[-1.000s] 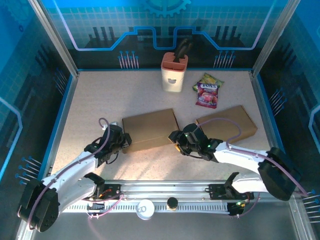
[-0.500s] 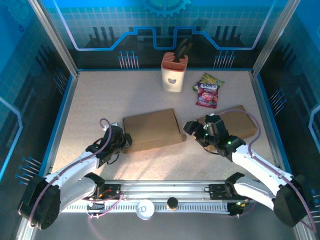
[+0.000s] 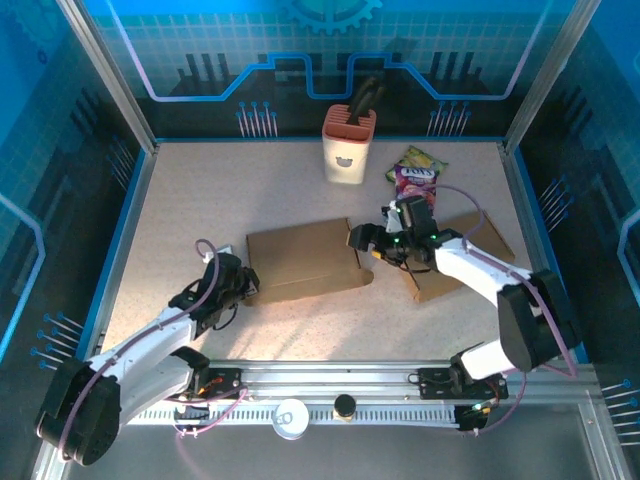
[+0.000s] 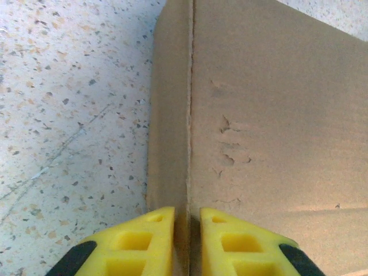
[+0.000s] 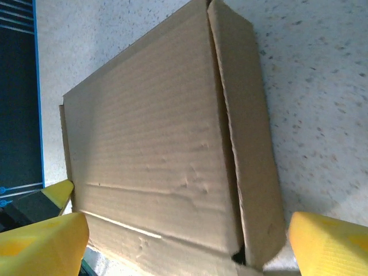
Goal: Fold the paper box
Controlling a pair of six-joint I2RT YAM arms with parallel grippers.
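The paper box lies flat in the middle of the table, brown cardboard with its lid down. My left gripper is at its near left corner. In the left wrist view the gripper has its yellow fingers shut on the thin upright edge of the box. My right gripper hovers at the box's right end, open. In the right wrist view its fingertips stand wide apart on either side of the box, whose side flap gapes slightly.
A second flat cardboard box lies at the right, partly under my right arm. A white and orange holder stands at the back, with snack packets to its right. Blue walls ring the table.
My right gripper left the box's near right corner, swung up to its right end and opened wider. My left gripper closed on the box's left edge.
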